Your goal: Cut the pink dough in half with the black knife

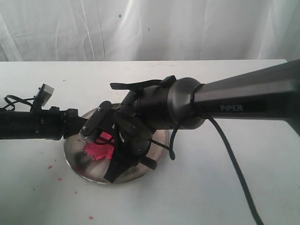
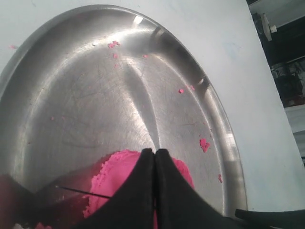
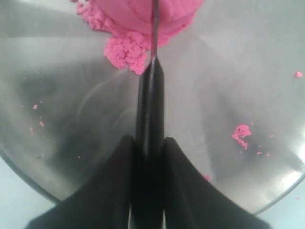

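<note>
The pink dough (image 1: 99, 149) lies on a round steel plate (image 1: 154, 140). My right gripper (image 3: 148, 140) is shut on the handle of the black knife (image 3: 150, 95). The thin blade (image 3: 154, 24) stands edge-down in the middle of the pink dough (image 3: 128, 14). In the exterior view the right gripper (image 1: 115, 171) is at the plate's left rim. My left gripper (image 2: 155, 151) is shut with nothing between its fingers, its tips right over the top of the pink dough (image 2: 112, 179). The blade shows there as a thin dark line (image 2: 81, 192).
Loose pink crumbs lie inside the plate (image 2: 204, 144) (image 3: 240, 132) and on the white table (image 1: 60, 178) in front of it. A crumbly bit (image 3: 126, 52) has spread from the lump's base. A black cable (image 1: 234, 164) trails from the left arm.
</note>
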`<state>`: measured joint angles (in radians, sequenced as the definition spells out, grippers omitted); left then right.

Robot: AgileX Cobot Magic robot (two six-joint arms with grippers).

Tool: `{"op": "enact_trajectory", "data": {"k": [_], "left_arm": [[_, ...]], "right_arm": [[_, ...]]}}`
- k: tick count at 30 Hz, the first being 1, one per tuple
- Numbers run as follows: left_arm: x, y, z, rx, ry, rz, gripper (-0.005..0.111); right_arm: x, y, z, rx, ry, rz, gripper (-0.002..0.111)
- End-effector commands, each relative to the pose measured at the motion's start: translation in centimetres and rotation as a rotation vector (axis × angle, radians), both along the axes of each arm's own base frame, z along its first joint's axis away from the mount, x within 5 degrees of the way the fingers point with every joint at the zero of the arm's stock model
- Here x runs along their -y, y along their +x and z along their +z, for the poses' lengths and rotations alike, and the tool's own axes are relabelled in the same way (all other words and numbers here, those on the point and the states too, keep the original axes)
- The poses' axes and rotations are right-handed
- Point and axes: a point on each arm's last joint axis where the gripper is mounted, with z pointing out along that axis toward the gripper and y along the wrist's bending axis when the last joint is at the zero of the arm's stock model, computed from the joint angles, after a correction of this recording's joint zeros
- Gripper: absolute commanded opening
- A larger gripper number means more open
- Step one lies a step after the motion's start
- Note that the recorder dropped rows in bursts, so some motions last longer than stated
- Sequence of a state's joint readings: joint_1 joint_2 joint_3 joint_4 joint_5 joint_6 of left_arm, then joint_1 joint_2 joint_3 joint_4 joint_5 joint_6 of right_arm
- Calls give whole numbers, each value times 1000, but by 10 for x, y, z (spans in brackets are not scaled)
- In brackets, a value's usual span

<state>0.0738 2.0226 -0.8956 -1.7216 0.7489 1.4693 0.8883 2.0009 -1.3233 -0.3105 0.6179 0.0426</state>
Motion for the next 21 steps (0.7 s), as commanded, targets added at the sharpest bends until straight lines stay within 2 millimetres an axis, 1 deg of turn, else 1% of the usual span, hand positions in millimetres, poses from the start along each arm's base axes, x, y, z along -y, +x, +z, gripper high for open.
{"op": "enact_trajectory", "data": {"k": [1, 6, 13, 21], "left_arm": [[-2, -4, -20, -69, 68, 17, 0], [-3, -5, -28, -91, 95, 17, 0], [-5, -5, -30, -96, 130, 22, 0], [-7, -7, -41, -129, 157, 22, 0]], "right_arm": [[1, 2, -8, -15, -14, -8, 0], [1, 2, -15, -29, -31, -10, 0], [1, 2, -15, -33, -27, -14, 0], [1, 1, -15, -39, -26, -19, 0]]}}
